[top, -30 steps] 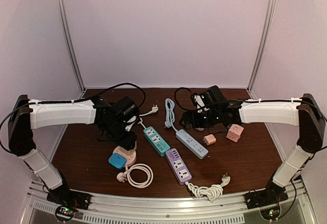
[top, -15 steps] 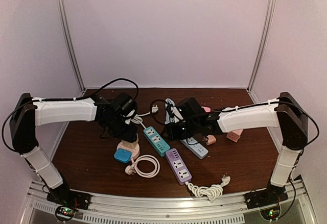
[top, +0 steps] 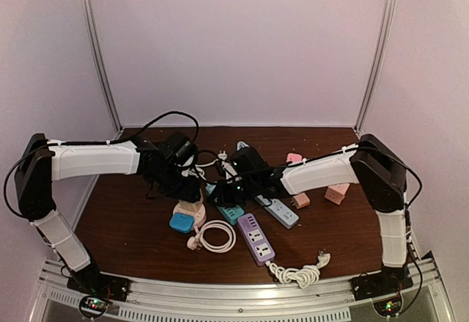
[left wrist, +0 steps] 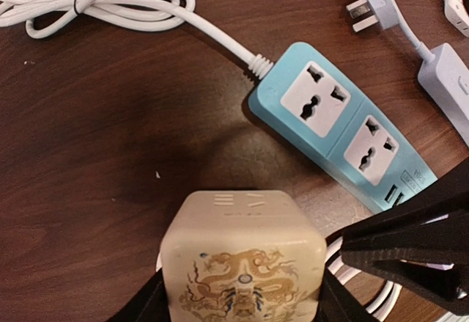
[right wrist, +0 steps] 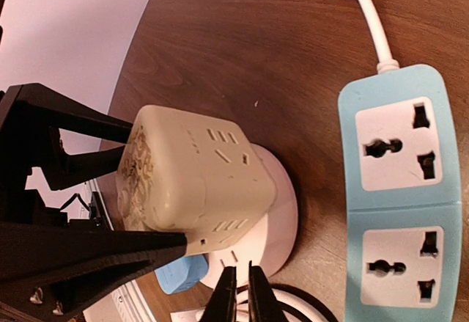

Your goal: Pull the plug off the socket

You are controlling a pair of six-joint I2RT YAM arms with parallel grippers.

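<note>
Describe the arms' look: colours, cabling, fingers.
Left arm and right arm match: white shell links between black joint housings, with a thin black cable running along the top. The bases show small red and green lights. The fingers are flat matte black with triangular cut-outs.

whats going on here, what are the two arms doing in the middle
The left claw is shut on the beige cube plug, which sits in a round white socket base. The right claw is shut, with its tips at the edge of that base, beside the teal power strip. Whether they touch the base is unclear. The cube is not yet out of it.
</note>
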